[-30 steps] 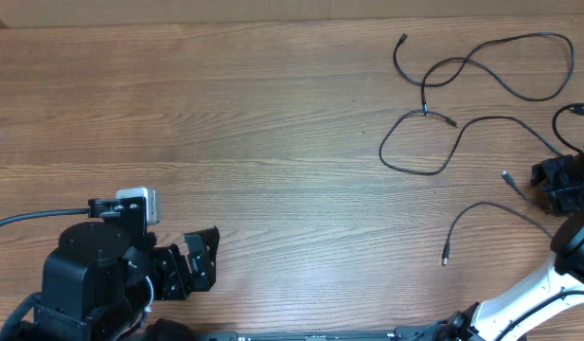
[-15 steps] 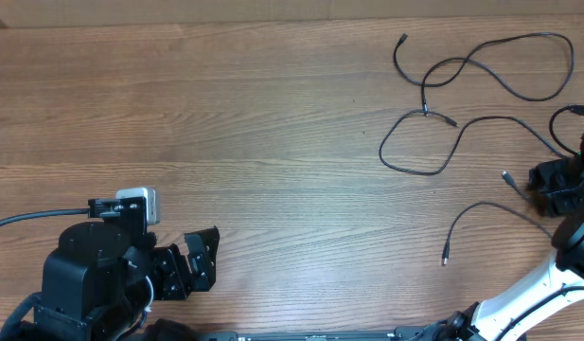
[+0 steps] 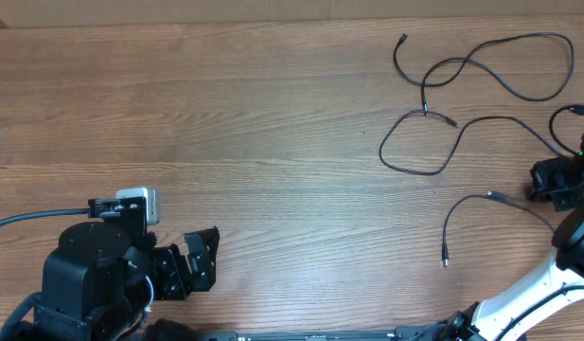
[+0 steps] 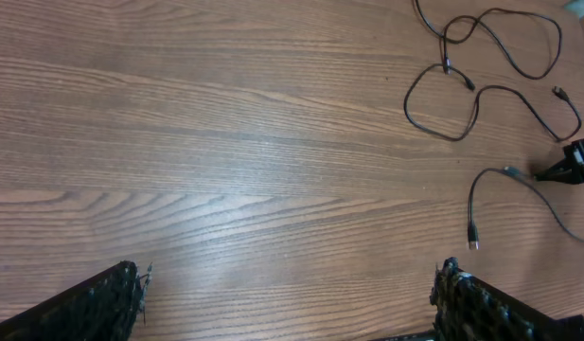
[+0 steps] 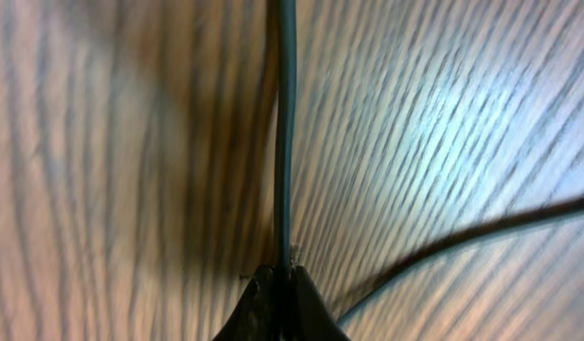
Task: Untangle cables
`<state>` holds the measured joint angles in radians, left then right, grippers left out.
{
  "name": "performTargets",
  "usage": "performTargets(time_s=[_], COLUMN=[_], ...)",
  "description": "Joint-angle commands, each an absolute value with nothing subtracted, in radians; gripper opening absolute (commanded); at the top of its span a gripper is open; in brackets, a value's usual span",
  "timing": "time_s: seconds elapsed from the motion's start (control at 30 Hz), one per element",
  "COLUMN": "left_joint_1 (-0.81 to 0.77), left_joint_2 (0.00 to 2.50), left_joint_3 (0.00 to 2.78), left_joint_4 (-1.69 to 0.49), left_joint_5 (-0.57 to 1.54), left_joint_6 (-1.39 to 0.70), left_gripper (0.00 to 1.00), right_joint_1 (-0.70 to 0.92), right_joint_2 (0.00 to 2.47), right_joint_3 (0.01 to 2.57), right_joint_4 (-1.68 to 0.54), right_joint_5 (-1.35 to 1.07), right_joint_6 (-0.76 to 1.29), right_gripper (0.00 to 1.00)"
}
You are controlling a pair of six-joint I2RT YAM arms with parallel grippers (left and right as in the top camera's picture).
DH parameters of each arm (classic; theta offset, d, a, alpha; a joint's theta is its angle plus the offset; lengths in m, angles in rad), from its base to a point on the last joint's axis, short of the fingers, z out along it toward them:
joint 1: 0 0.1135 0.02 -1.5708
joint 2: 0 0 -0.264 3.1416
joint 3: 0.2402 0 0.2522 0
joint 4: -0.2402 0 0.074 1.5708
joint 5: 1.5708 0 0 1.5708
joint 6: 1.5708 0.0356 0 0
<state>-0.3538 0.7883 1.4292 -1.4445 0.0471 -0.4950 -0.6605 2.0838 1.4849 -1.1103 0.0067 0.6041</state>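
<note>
Several thin black cables lie at the table's right. A long looped cable point(image 3: 504, 66) sits at the back. A second cable point(image 3: 415, 161) curls below it and runs toward the right edge. A short cable point(image 3: 457, 213) arcs nearer the front, its plug point(image 3: 445, 258) pointing forward. My right gripper point(image 3: 540, 185) is at the right edge, shut on a thin cable point(image 5: 284, 142) that runs straight out from its closed jaws point(image 5: 280, 279). My left gripper point(image 3: 192, 260) rests at the front left, open and holding nothing, far from the cables point(image 4: 462, 114).
The brown wooden table point(image 3: 235, 123) fills the view. A thick black lead point(image 3: 26, 220) runs from the left gripper's wrist camera off the left edge. The right arm's white link point(image 3: 519, 298) crosses the front right corner.
My right gripper has closed on a thin cable. The loose plug end left of it has slid forward and left, beside the short cable's arc. The left arm has not moved.
</note>
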Motion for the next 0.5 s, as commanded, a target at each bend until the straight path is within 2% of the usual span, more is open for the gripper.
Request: performTargets(time_s=[0.0,0.2,0.3,0.47], left_joint_1=[-0.361,-0.360,-0.360,-0.360], left_joint_2=[0.790,0.790,0.790,0.790], left_joint_3=[1.431,1.431,1.431,1.431], left_joint_4=[-1.443,-1.443,-1.443,-1.443], left_joint_5=[0.033,0.033,0.033,0.033], left_joint_6=[-0.487,-0.487,-0.487,-0.487], left_gripper=[0.99,1.00,0.99,1.00], right_joint_1=[-0.661,-0.660,-0.660,-0.650], right_joint_2=[2.083,2.083,2.080,2.080], right_joint_3=[1.605,1.777,1.795,1.795], right_joint_4=[-1.142,-1.251,-1.258,-1.297], right_joint_5=[-0.033,-0.118,-0.231,-0.257], right_joint_6=[0.547,0.452,0.364,0.355], right_gripper=[0.04,0.04,0.04,0.04])
